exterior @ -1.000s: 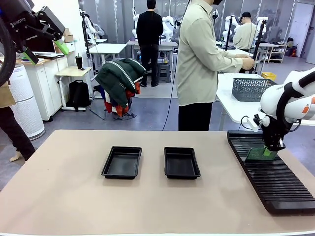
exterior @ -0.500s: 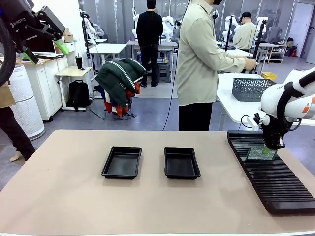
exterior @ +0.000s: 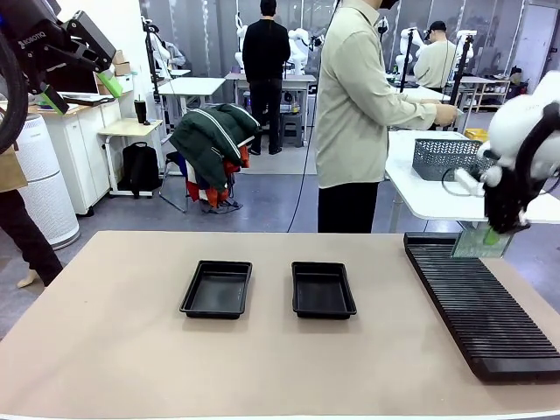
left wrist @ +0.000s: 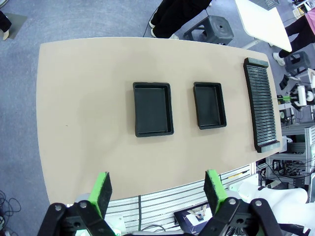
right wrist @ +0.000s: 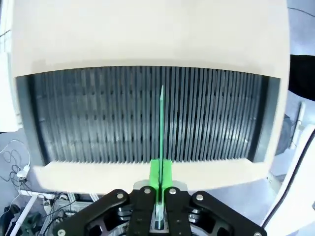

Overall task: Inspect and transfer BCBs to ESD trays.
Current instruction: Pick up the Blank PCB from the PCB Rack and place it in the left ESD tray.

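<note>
My right gripper [exterior: 493,234] is shut on the top edge of one of the BCBs [exterior: 478,244], a pale green board hanging upright above the far end of the black slotted rack [exterior: 481,306]. In the right wrist view that BCB [right wrist: 161,123] appears edge-on, pinched by the right gripper [right wrist: 161,173], with the rack [right wrist: 98,118] below it. Two ESD trays [exterior: 217,289] [exterior: 323,290] lie side by side at mid-table, both with bare floors. My left gripper [exterior: 80,90] is raised high at the far left, open; from above, the left gripper [left wrist: 158,191] looks down on the trays [left wrist: 153,108] [left wrist: 209,104].
A person stands at the far edge, turned toward a white side table with a grey mesh basket [exterior: 448,158]. The rack [left wrist: 261,110] runs along the table's right side. Bare tabletop [exterior: 114,341] surrounds the trays.
My right gripper has risen and shifted slightly right, lifting the BCB out of the rack's slots. The left arm and the trays have not moved.
</note>
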Available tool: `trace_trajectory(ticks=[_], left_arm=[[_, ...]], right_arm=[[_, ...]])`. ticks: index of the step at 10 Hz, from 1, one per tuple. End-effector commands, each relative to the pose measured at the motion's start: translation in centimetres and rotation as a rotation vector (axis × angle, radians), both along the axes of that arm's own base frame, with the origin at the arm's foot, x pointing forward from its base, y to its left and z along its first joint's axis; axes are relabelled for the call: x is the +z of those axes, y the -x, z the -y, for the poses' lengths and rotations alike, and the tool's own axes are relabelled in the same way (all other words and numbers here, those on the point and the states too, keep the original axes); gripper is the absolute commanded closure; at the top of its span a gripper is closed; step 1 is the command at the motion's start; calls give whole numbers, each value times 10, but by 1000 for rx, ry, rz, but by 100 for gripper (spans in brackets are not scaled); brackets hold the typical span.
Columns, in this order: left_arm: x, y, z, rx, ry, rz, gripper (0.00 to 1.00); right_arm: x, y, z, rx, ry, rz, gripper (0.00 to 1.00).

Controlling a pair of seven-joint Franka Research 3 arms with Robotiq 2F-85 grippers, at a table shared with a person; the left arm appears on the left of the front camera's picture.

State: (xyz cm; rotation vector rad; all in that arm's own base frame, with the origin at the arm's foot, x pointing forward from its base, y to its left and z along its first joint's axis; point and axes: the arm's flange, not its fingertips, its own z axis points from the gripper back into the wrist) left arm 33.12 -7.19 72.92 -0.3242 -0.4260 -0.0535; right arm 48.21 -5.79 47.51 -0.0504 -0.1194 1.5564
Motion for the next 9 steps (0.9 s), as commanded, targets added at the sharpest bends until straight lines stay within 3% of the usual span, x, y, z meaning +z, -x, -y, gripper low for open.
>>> trace_trajectory(ticks=[1,3,5,9], left_arm=[[-1,0,-1,2,1,-2,0],[-1,0,-1,2,1,-2,0],[-1,0,-1,2,1,-2,0],[-1,0,-1,2,1,-2,0]], right_arm=[[53,9,4,8,14,-48,100],[109,25,10,-2,-6,-39,100],[142,35,13,-18,-11,-28,100],[159,38,19,-40,-9,-2,100]])
